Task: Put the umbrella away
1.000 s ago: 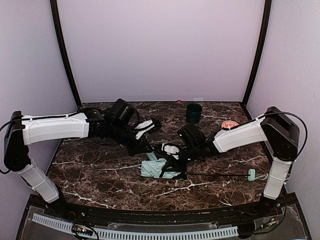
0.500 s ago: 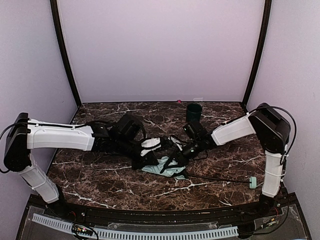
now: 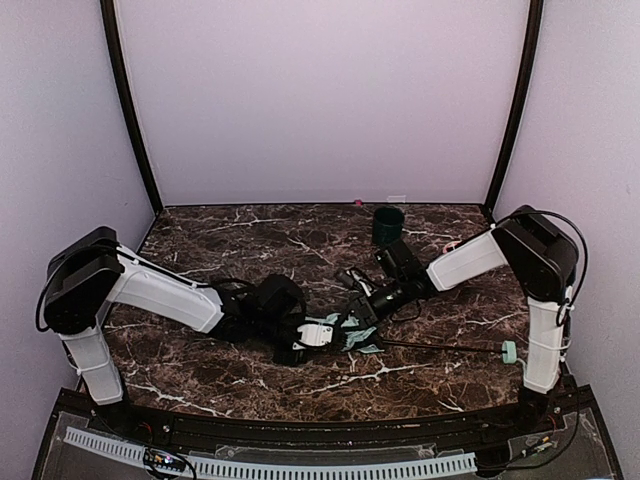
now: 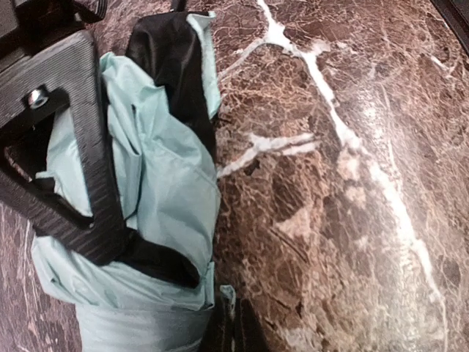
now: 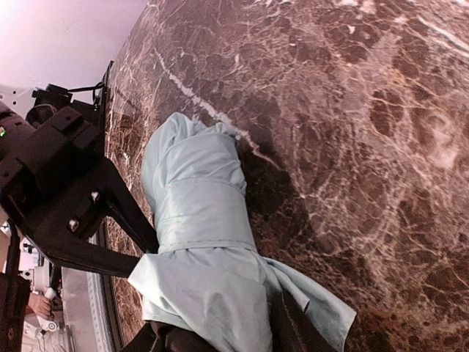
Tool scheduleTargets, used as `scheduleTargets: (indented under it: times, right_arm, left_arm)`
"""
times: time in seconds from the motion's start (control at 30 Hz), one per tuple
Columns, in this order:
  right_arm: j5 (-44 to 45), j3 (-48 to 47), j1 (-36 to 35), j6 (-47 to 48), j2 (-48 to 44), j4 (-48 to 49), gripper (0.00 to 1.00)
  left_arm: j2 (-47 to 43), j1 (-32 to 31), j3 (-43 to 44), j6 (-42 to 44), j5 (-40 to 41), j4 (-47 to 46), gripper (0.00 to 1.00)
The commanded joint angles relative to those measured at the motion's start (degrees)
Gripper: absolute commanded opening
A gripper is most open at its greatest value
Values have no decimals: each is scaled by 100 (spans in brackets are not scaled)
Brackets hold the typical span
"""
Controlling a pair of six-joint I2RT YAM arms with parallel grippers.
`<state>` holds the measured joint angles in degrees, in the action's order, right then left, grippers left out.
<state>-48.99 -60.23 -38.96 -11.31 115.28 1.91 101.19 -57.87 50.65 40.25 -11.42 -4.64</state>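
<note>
The umbrella [image 3: 340,330] lies folded mid-table, its mint canopy bunched into a roll with a fabric band round it [image 5: 198,213]. A thin black shaft [image 3: 440,347] runs right to the small mint handle [image 3: 507,350]. My left gripper [image 3: 305,345] sits at the roll's left end. Its fingertips [image 4: 234,326] are shut, with a small mint tab of the umbrella's fabric pinched between them. My right gripper [image 3: 357,318] reaches in from the right. Its fingers [image 5: 293,330] stand on either side of the canopy, and fabric fills the gap between them.
A dark green cup [image 3: 388,225] stands at the back of the marble table [image 3: 220,225], behind the right forearm. Both arms cross low over the table's middle. The right gripper's ribbed black finger [image 4: 80,132] presses against the canopy in the left wrist view.
The left arm has swung down and toward the front, bringing its gripper to the canopy's left end. The canopy has drawn into a tighter roll. The right gripper has shifted slightly back.
</note>
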Motion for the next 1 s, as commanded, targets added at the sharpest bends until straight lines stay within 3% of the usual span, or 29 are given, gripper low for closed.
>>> scheduleTargets:
  times: [0.0,0.37,0.6,0.7,0.8,0.97]
  right_arm:
    - [978,301,393,-256,-97,250,44]
    - [688,661,380,28,-1327,130,65]
    - [2088,571,-15,1305,-2123,-928,68]
    - [2931,389,-347,1894,-2053,-1548,70]
    - [3129,131,-535,2095,-1807,-2133,74]
    - [2320,-699,-576,1745,-1305,-2503,76]
  left_arm:
    - [550,-260,-47,276,-284,947,0]
    - [894,-166,-52,393,-44,927,0]
    - [881,-129,-87,325,-100,930,0]
    - [836,-128,-110,316,-109,923,0]
    - [775,-128,-132,308,-109,915,0]
    - [599,-205,-163,220,47,922,0]
